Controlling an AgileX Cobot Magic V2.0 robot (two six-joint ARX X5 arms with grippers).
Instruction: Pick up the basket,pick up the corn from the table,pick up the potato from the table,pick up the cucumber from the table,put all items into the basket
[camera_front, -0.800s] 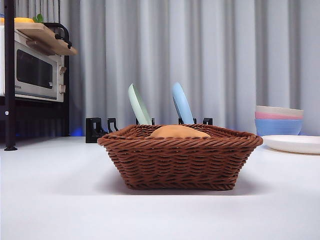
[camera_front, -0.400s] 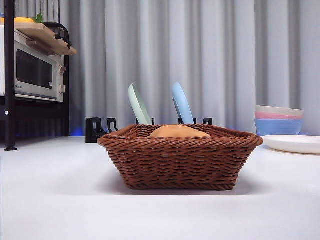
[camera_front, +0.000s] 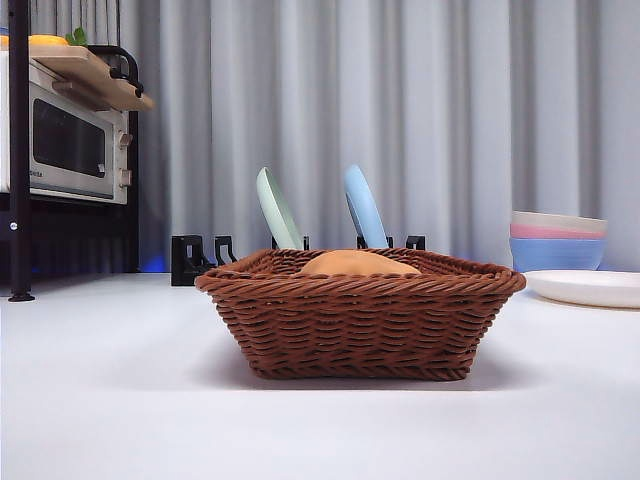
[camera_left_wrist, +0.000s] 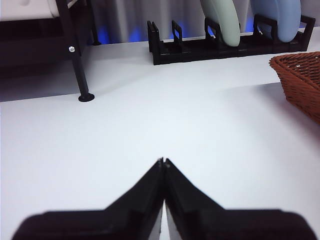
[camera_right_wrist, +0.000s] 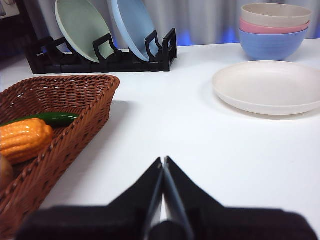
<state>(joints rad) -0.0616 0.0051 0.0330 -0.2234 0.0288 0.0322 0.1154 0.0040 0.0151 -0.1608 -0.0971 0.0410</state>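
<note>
Resting inside basket (camera_right_wrist: 75, 100): corn (camera_right_wrist: 22, 140), cucumber (camera_right_wrist: 47, 119), potato (camera_front: 358, 264). Left gripper (camera_left_wrist: 163, 162) and right gripper (camera_right_wrist: 163, 161) both closed, empty, over bare table (camera_front: 120, 400) beside basket rim.

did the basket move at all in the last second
No. The basket sits at the same spot in the front view, its rim lined up against the black plate rack behind it.

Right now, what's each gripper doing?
Left gripper: shut, holding nothing, over bare table.
Right gripper: shut, empty, beside the basket.

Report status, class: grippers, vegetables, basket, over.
Left gripper shut, empty. Right gripper shut, empty. Corn, cucumber, potato in basket. Nothing in the way.
</note>
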